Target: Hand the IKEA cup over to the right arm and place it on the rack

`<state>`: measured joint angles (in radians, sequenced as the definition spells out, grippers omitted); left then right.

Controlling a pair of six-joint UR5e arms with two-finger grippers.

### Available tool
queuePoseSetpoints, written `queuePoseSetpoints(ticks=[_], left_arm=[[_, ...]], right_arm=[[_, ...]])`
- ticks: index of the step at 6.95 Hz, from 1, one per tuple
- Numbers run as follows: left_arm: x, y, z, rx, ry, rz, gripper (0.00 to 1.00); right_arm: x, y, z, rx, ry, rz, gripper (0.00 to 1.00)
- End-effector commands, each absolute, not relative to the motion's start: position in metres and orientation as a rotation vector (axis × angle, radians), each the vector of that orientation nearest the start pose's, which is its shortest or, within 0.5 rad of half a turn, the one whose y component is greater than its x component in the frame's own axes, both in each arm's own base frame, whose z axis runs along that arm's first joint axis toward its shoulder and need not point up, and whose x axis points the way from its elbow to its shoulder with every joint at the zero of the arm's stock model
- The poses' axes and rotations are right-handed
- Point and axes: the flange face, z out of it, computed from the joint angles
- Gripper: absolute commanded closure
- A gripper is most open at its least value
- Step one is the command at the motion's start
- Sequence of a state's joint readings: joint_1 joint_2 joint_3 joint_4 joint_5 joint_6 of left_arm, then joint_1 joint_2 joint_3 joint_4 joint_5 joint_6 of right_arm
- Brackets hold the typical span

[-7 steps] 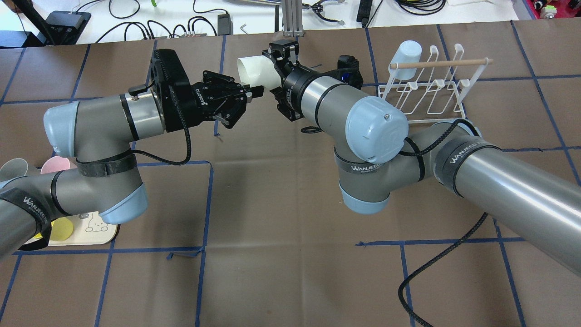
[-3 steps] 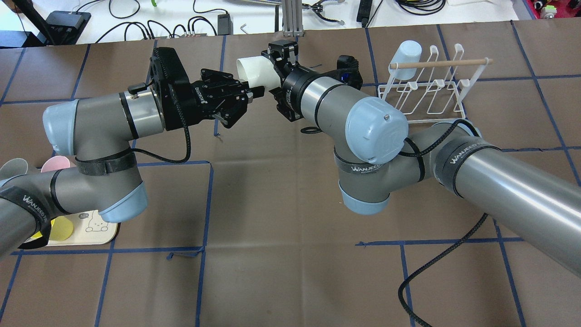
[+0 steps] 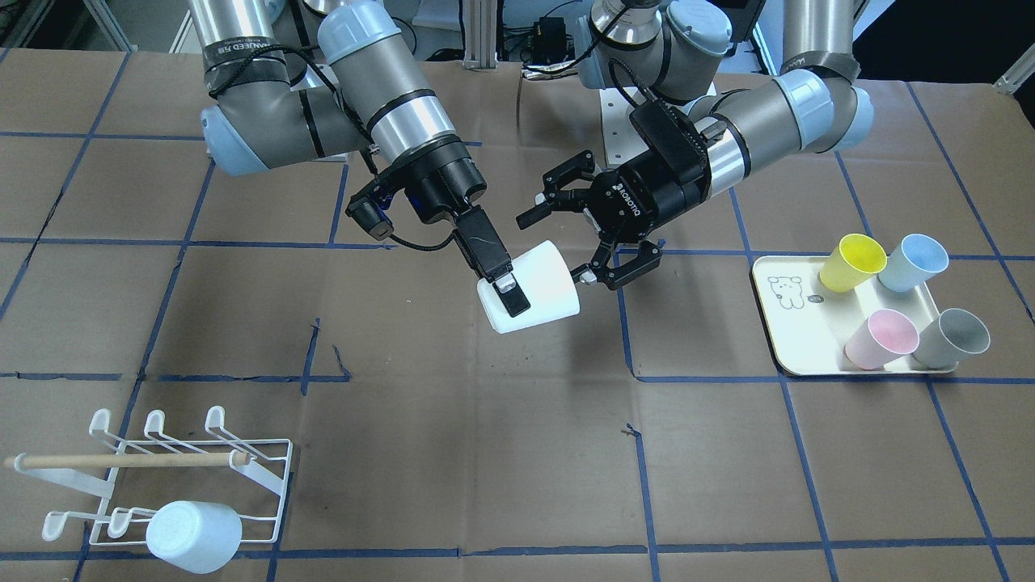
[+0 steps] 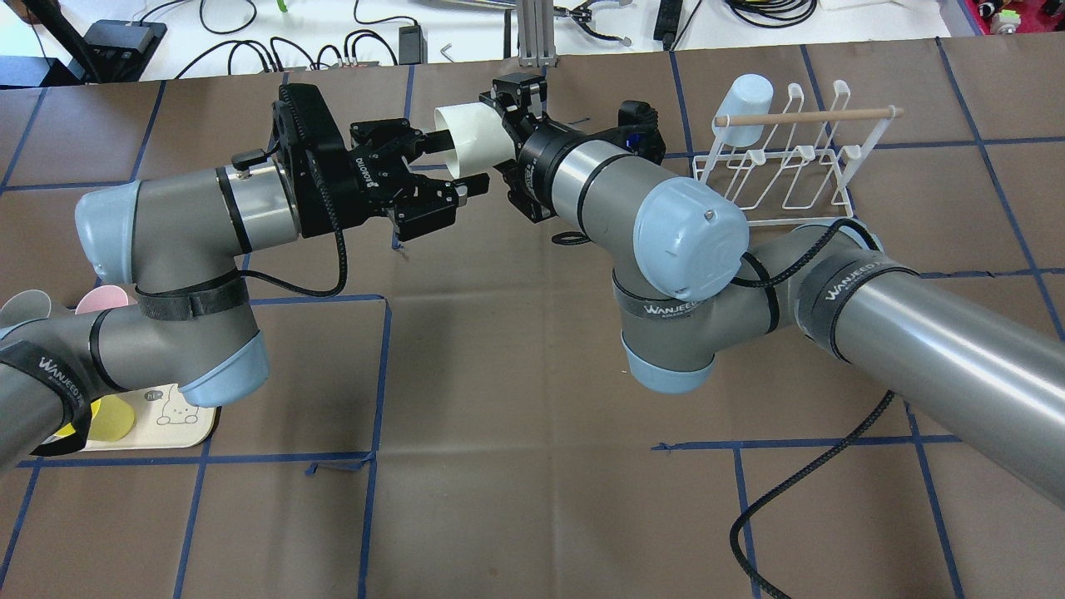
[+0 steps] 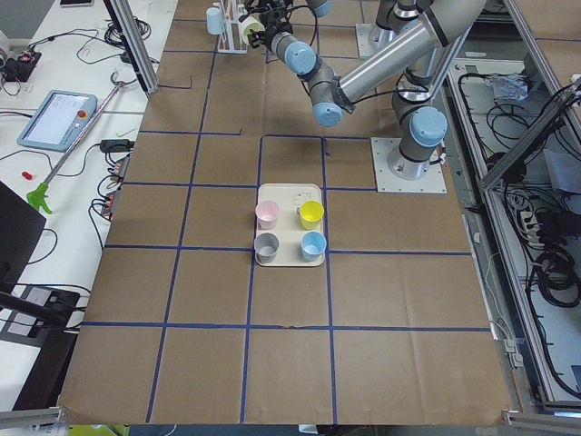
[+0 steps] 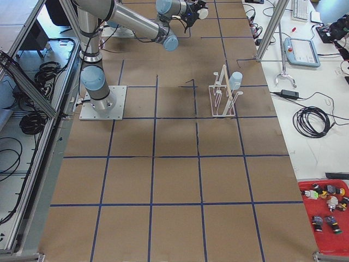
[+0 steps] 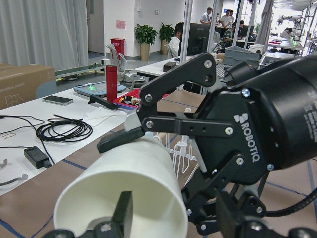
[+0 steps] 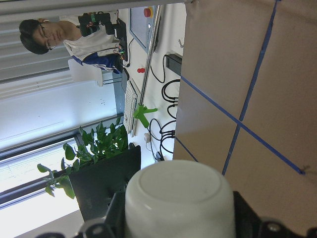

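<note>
1. While the right gripper [image 3: 517, 299] clamps the white cup [image 3: 551, 297] across its side, the cup hangs in the air above the middle of the brown table [image 3: 485, 453]. It lies on its side, with its base toward the right wrist.
2. The cup's open mouth faces the left gripper [image 3: 551, 246]. Its fingers now stand spread wide at the rim, one to each side. Whether either finger touches the rim cannot be told.
3. Compared with a moment ago, this is the main change. In the earlier overhead views the left fingers were pinched together at the cup's rim, and now they have let go.
4. The cup and the right arm [image 4: 599, 191] sit in the same place as before. The left arm [image 4: 183, 225] has barely shifted.
5. The white wire rack [image 3: 202, 469] stands well apart from the held cup, near a long table edge. A pale blue cup [image 3: 194, 536] already hangs upside down on one of its prongs.
6. On the other side of the held cup, a cream tray [image 3: 796, 331] with a bear drawing holds four cups: yellow [image 3: 851, 260], blue [image 3: 914, 263], pink [image 3: 881, 339] and grey [image 3: 954, 339].
</note>
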<state>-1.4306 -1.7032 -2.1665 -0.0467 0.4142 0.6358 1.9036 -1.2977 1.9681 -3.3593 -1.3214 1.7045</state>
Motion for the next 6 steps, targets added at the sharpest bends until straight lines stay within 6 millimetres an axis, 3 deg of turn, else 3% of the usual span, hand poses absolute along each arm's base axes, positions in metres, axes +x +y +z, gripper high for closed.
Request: queuePoseSetpoints(ticks=[1, 3, 5, 6], left_arm=[[-0.142, -0.479, 0.369, -0.987, -1.838, 1.296, 0.02], [-0.099, -0.487, 0.369, -0.915, -1.868, 1.345, 0.02], [-0.062, -0.499, 0.367, -0.84, -1.941, 1.367, 0.02], [-0.054, -0.511, 0.379, -0.802, -2.048, 1.337, 0.02]], right_arm=[[0.33, -0.472, 0.375, 1.162, 1.674, -0.452, 0.65], [0.313, -0.488, 0.378, 1.192, 1.65, -0.487, 0.73], [0.253, -0.519, 0.384, 1.18, 1.674, -0.648, 0.82], [0.23, -0.528, 0.387, 1.115, 1.741, -0.77, 0.84]])
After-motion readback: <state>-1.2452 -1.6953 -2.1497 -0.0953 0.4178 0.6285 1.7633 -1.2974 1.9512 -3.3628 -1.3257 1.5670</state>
